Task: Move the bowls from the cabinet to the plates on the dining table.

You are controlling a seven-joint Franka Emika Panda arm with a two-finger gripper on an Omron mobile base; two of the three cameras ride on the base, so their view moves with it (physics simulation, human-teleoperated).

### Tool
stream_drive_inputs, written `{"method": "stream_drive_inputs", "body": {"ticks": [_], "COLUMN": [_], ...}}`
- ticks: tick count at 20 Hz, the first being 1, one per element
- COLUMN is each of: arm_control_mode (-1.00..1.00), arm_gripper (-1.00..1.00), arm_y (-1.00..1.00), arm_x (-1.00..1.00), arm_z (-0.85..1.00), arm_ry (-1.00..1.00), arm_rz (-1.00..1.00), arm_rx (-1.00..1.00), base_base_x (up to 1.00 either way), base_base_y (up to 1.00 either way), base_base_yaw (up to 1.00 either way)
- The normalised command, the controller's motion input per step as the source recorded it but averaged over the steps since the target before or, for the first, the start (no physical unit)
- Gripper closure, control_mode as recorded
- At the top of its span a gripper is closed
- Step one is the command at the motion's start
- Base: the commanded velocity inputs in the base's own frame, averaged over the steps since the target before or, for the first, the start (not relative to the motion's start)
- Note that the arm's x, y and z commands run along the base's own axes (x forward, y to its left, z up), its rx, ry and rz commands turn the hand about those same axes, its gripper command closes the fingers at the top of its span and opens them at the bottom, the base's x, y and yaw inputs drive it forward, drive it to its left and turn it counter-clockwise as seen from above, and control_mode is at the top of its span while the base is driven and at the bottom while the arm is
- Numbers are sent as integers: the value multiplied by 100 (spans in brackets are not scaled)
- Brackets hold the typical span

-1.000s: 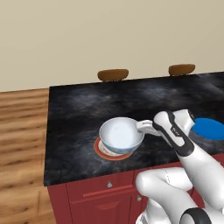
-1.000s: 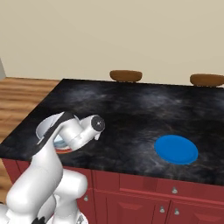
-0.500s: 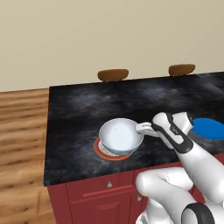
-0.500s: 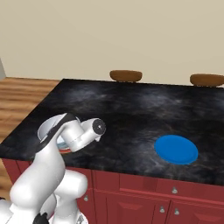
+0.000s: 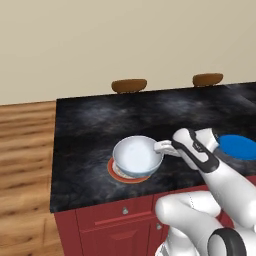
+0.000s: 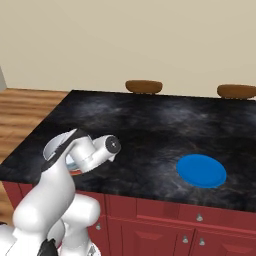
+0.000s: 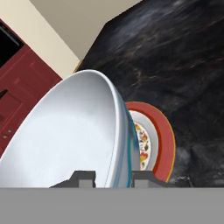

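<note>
The white bowl with a blue-teal outside hangs low over the orange-red plate near the front edge of the dining table. My gripper is shut on the bowl's right rim. In the hand view the bowl is tilted, its rim is pinched between my gripper's tips, and the plate with its patterned middle lies just beyond. Whether bowl and plate touch, I cannot tell. The blue plate lies bare to the right, also seen as a blue disc.
Two brown stools stand behind the table's far edge. Red drawer fronts with small knobs run below the near edge. Wooden floor lies to the left. Black stone between the two plates is bare.
The bowl has sunk slightly toward the orange-red plate, still in my grip. The base and the rest of the scene stay put.
</note>
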Motion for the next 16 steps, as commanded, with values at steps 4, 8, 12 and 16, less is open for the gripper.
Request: {"method": "stream_drive_inputs", "body": {"ticks": [4, 8, 12, 16], "arm_control_mode": [-100, -100, -100, -100], "arm_gripper": [100, 100, 100, 100], "arm_y": [19, 10, 4, 1], "arm_x": [13, 10, 7, 5], "arm_z": [-24, -15, -10, -11], "arm_ry": [-4, -3, -1, -1], "arm_rz": [0, 0, 0, 0], "arm_rx": [-2, 0, 0, 0], "base_base_x": [0, 0, 0, 0], "base_base_y": [0, 0, 0, 0], "base_base_yaw": [0, 0, 0, 0]}}
